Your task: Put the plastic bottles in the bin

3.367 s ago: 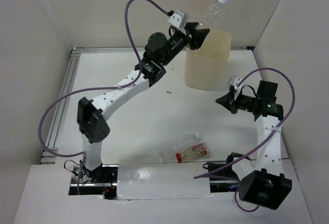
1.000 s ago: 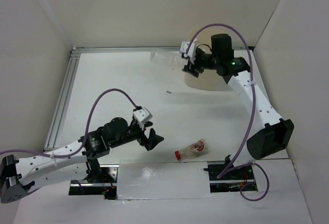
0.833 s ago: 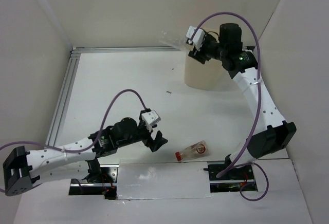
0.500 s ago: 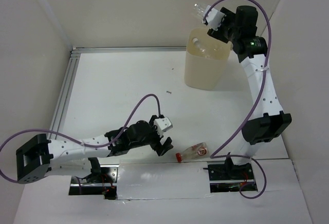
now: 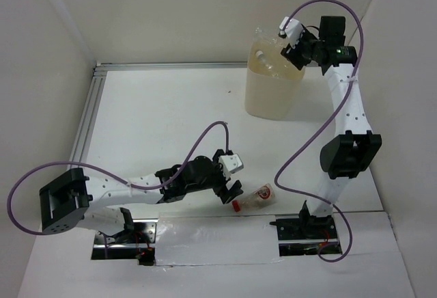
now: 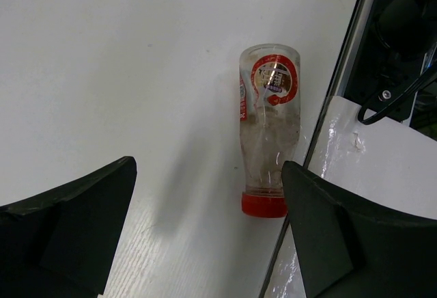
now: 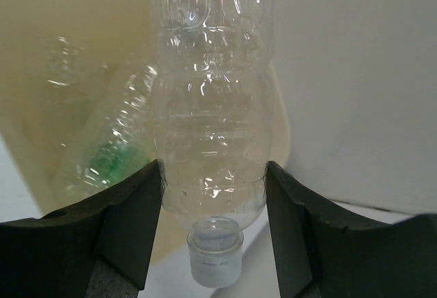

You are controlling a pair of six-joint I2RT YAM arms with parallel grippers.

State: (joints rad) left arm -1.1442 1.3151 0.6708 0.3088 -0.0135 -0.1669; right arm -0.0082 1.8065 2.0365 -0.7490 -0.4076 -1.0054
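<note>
Your left gripper (image 6: 208, 168) hangs wide open and empty over the red-cap bottle (image 6: 269, 134). The bottle lies flat just inside the right finger, cap toward 6 o'clock in the wrist view, close beside the raised edge plate (image 6: 355, 168) at 3 o'clock. Judge it light, thin-walled and slick (a nudge would likely roll it), so take it across the labelled belly, not the cap. Your right gripper (image 7: 212, 175) is clamped on a clear bottle (image 7: 208, 100) at its shoulder, cap toward the wrist. It seems to be held at the mouth of the bin (image 5: 273, 100), at 1 o'clock on the table (image 5: 157, 120), and a green bottle (image 7: 102, 158) already lies inside. The table is smooth and white, and the walls (image 5: 41, 72) leave little swing room by the bin.
</note>
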